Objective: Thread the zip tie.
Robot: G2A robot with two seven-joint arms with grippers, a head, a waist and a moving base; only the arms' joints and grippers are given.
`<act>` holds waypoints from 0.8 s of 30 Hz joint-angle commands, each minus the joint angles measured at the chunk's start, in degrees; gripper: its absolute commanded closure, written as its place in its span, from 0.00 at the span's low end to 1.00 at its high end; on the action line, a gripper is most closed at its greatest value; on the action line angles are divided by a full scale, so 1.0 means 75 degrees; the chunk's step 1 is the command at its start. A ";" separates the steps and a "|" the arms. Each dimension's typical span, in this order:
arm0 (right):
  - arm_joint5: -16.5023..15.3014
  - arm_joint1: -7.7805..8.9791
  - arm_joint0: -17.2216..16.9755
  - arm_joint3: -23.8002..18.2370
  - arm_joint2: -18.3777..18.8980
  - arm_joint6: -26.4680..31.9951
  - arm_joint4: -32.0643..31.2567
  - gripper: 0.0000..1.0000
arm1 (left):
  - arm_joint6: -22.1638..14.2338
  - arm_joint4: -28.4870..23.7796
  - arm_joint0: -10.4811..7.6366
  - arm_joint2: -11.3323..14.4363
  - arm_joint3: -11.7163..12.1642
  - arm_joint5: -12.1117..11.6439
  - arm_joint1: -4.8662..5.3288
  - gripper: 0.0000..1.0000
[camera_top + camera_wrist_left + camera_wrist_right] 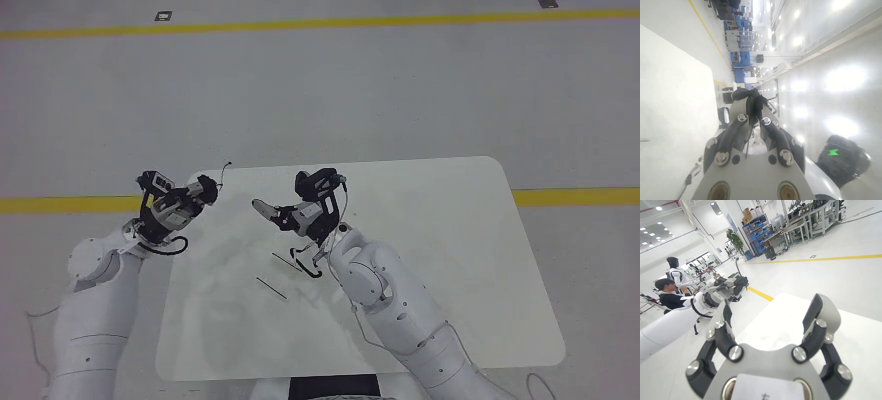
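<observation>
**Zip tie pinched in the left gripper, right gripper standing open**

The left gripper (752,98) is clenched on a black zip tie (749,138). In the left wrist view the thin strap runs lengthwise between the closed fingers. In the top view, left of centre, its free end pokes out toward the upper edge of the frame, above the desk (450,260) corner. The right gripper (771,299) is released, with its jaws spread wide and nothing between them. It sits near the middle of the top view, facing the left one and a little apart from it. A few spare ties (288,262) lie flat on the desk just below it.

The tie looks very light, narrow and springy, so the free end will probably wag and bow if pushed. The plastic is likely slick, and a loose pinch could let it slide or twist. The best hold is probably close to the free tip, flat faces against the pads, leaving only a short stub to steer into the head. I cannot tell which end carries the head.
</observation>
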 commanded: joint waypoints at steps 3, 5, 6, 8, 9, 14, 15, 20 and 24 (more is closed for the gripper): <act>0.0000 0.0000 0.0000 0.0000 0.0000 0.0000 0.0000 0.00 | -0.0353 -0.0720 -0.0126 0.0098 0.0285 0.0571 0.0002 1.00; 0.0000 0.0000 0.0000 0.0000 0.0000 0.0000 0.0000 0.00 | -0.0434 -0.1001 -0.0184 0.0161 0.0357 0.0815 -0.0003 1.00; 0.0000 0.0000 0.0000 0.0000 0.0000 0.0000 0.0000 0.00 | -0.0427 -0.0962 -0.0219 0.0179 0.0361 0.0798 0.0007 1.00; 0.0000 0.0000 0.0000 0.0000 0.0000 0.0000 0.0000 0.00 | -0.0412 -0.0898 -0.0229 0.0177 0.0343 0.0742 0.0012 1.00; 0.0000 0.0000 0.0000 0.0000 0.0000 0.0000 0.0000 0.00 | -0.0412 -0.0898 -0.0229 0.0177 0.0343 0.0742 0.0012 1.00; 0.0000 0.0000 0.0000 0.0000 0.0000 0.0000 0.0000 0.00 | -0.0412 -0.0898 -0.0229 0.0177 0.0343 0.0742 0.0012 1.00; 0.0000 0.0000 0.0000 0.0000 0.0000 0.0000 0.0000 0.00 | -0.0277 -0.0922 -0.0213 0.0210 0.0303 0.0757 0.0005 1.00; -0.0651 -0.0038 -0.0031 0.0211 0.0091 0.0315 0.2088 0.00 | -0.0394 -0.1670 -0.0167 0.0241 0.0211 0.1158 -0.0003 1.00; -0.0962 -0.0045 0.0145 0.0496 0.0191 0.1164 0.3734 0.00 | -0.0609 -0.2106 -0.0199 0.0210 0.0263 0.1356 0.0009 1.00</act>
